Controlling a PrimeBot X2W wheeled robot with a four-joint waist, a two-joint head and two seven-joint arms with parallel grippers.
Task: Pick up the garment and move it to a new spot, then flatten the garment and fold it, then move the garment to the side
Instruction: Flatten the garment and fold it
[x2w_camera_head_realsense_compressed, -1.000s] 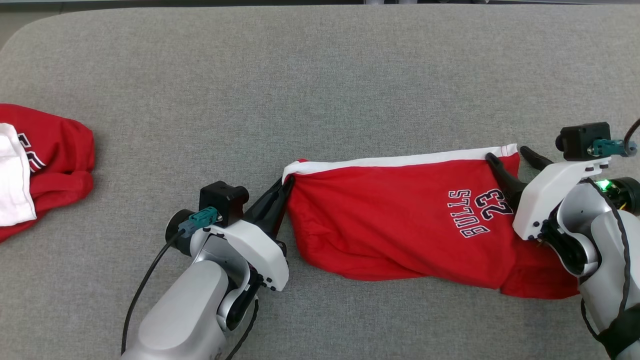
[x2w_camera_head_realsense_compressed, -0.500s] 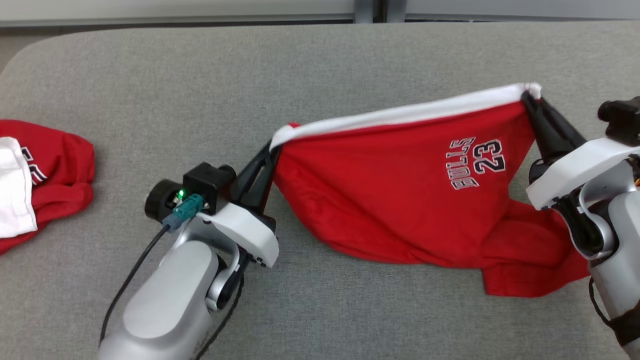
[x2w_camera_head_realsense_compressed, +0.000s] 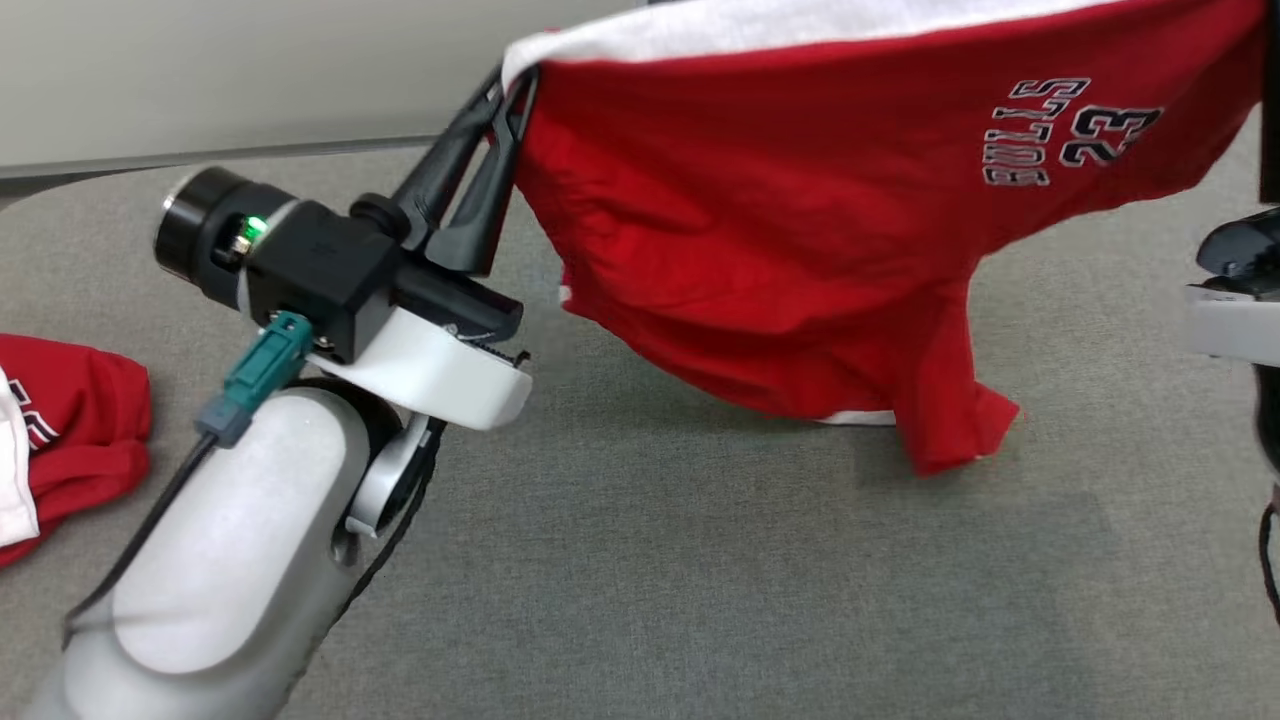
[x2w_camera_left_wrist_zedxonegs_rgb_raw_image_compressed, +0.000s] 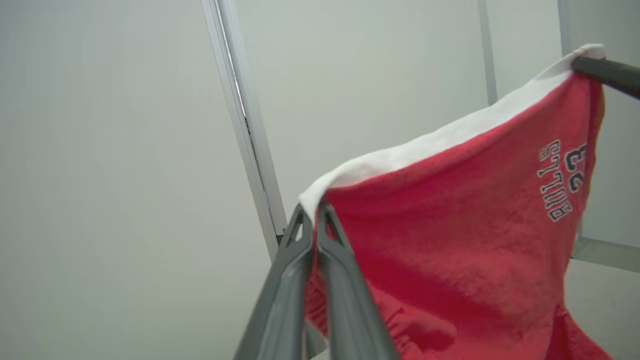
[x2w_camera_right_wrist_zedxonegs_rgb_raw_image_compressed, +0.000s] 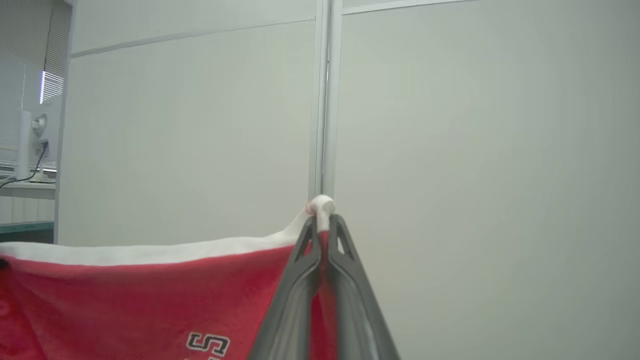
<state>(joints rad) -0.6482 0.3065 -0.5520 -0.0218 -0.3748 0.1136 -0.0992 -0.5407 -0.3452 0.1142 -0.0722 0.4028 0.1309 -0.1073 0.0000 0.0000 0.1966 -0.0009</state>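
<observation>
The garment, a red jersey with a white top edge and "BULLS 23" lettering, hangs stretched in the air above the grey surface. My left gripper is shut on its left corner, which the left wrist view shows pinched between the fingers. My right gripper is shut on the other white corner, as the right wrist view shows. In the head view only the right arm's wrist body appears at the right edge. The garment's lower folds droop close to the surface.
A shapeless red-and-white cloth lump lies at the left edge of the grey padded surface. A pale wall with a vertical metal strip stands behind.
Both grippers have lifted the garment off the surface and raised it high, stretched between them. The head camera has tilted up, so the whole picture has shifted.
</observation>
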